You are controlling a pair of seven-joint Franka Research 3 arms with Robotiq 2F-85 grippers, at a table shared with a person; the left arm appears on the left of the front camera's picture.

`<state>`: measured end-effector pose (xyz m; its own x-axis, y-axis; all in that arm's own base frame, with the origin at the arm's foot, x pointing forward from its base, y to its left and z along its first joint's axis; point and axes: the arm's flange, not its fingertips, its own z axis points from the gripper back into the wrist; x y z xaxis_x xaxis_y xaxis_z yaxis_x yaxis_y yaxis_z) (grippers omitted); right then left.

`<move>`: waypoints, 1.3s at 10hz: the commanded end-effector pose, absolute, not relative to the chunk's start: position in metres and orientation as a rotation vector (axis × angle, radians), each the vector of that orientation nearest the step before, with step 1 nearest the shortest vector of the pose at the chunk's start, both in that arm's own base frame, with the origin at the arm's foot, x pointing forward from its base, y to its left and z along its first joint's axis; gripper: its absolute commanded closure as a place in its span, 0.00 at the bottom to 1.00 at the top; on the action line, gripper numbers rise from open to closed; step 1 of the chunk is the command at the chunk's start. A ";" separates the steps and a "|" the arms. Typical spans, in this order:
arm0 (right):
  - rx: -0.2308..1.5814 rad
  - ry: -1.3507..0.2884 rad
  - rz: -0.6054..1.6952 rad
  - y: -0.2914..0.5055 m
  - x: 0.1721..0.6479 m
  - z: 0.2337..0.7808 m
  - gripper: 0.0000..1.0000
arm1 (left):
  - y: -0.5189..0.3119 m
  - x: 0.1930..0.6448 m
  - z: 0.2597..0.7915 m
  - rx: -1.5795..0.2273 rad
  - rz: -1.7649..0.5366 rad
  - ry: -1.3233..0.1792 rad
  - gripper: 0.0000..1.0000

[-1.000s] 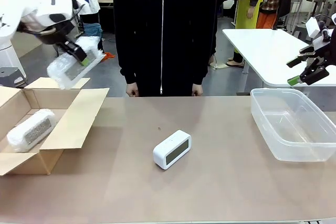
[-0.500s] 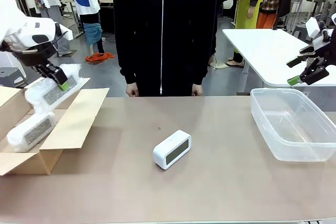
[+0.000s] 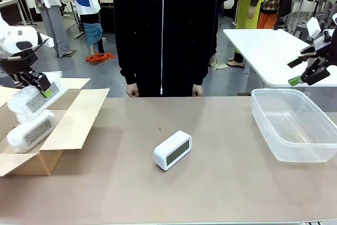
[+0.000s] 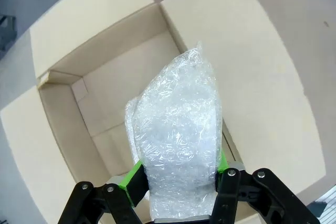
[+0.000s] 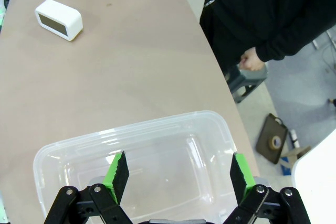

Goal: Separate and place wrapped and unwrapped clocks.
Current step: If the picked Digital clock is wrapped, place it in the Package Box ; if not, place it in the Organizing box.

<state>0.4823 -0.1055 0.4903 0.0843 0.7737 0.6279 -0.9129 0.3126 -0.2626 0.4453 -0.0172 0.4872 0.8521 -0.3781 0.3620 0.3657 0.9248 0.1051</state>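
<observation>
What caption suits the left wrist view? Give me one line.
Left gripper holds a bubble-wrapped clock above the open cardboard box.

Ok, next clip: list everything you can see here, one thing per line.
wrapped clocks: 2, whitish bubble wrap; one lying in the box, one held over the box
bare clock: 1, white with dark screen, table middle
box: 1, brown cardboard, flaps open, table's left end
tub: 1, clear plastic, table's right end
table: 1, tan
person: 1, black jacket, far side, hands at the table's edge
left gripper: black, green pads, shut on a wrapped clock
right gripper: black, green pads, open above the tub
</observation>
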 end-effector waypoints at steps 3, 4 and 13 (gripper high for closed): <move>0.218 -0.778 1.283 -0.105 0.482 0.490 0.00 | -0.017 0.448 0.465 0.030 -0.210 -0.456 0.46; 0.218 -0.778 1.283 -0.105 0.482 0.490 0.00 | -0.013 0.450 0.459 0.048 -0.147 -0.459 0.46; 0.218 -0.778 1.283 -0.105 0.482 0.490 0.00 | -0.026 0.470 0.423 0.077 -0.164 -0.365 0.46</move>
<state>0.4823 -0.1055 0.4903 0.0843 0.7737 0.6279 -0.9129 0.3126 -0.2626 0.4640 -0.0301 0.4176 0.9282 -0.1607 0.3355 0.1276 0.9847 0.1187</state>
